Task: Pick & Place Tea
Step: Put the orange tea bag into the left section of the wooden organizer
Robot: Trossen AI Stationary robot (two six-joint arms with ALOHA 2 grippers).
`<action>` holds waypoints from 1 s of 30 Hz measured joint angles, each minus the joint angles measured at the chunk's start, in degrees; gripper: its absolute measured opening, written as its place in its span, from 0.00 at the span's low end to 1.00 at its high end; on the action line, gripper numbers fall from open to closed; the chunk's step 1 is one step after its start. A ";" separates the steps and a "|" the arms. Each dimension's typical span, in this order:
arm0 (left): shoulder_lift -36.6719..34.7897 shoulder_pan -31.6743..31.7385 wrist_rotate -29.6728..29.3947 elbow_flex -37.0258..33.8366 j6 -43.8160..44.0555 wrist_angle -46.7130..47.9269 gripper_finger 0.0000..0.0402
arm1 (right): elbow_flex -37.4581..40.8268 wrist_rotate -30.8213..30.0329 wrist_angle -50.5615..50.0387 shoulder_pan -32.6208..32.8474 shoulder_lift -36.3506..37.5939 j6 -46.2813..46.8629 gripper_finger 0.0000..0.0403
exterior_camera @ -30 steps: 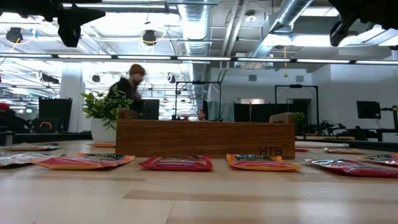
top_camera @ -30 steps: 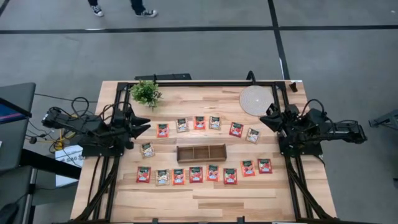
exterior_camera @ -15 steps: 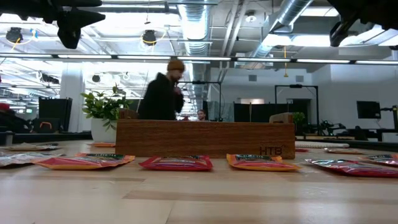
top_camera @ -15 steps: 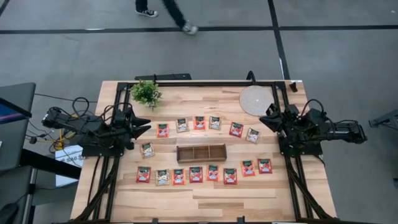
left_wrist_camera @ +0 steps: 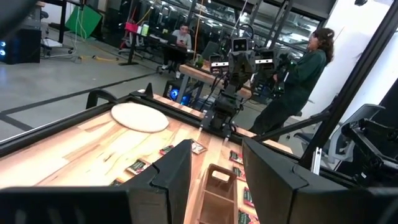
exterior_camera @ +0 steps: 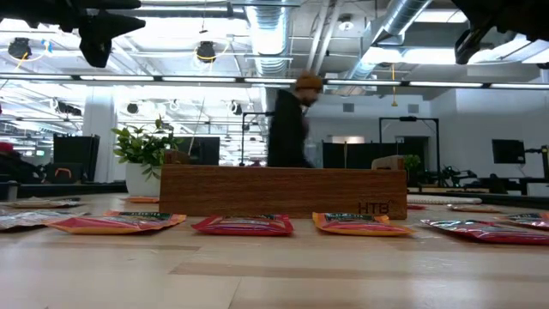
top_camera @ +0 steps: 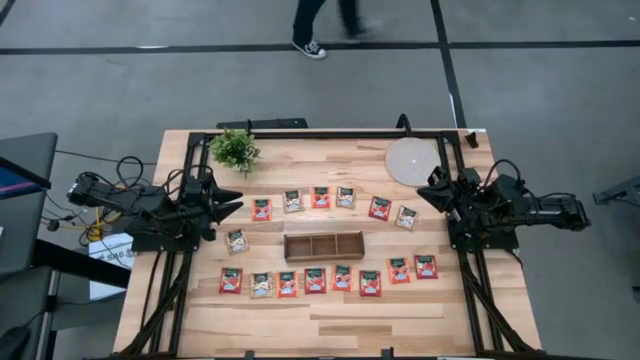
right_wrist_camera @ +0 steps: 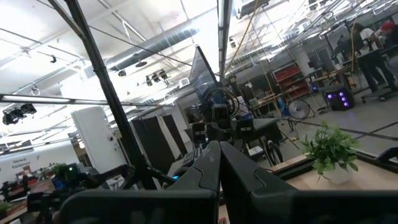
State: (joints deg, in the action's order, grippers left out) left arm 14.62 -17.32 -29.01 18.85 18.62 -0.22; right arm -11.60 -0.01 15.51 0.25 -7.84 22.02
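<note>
Left gripper (top_camera: 232,203), fingers parted and empty, hovers by the left edge; nearest tea sachet (top_camera: 237,240) lies just beside it, toward the front. Right gripper (top_camera: 428,190) waits pinched shut.

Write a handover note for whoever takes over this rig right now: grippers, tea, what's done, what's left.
Left gripper: fingers open, empty, at the table's left side.
Right gripper: fingers shut, empty, at the right side.
Tea sachets: two rows lying flat on the table, either side of the wooden tray.
Done: nothing; all three tray compartments are empty.
Left: every sachet.
</note>
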 joint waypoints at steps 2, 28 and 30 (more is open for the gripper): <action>-0.01 0.00 -0.62 0.00 -0.07 -0.83 0.34 | 0.00 0.00 0.00 0.00 0.00 0.00 0.00; 27.00 0.46 -3.11 33.54 -4.88 25.67 0.34 | 0.04 -0.04 0.02 0.00 0.02 -0.07 0.00; 30.96 0.99 -2.83 37.35 0.98 35.66 0.34 | 0.04 -0.04 0.02 0.00 0.02 -0.04 0.00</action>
State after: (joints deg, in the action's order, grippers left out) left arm 45.58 -16.34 -31.84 56.20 19.61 35.44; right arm -11.55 -0.05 15.53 0.25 -7.81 21.98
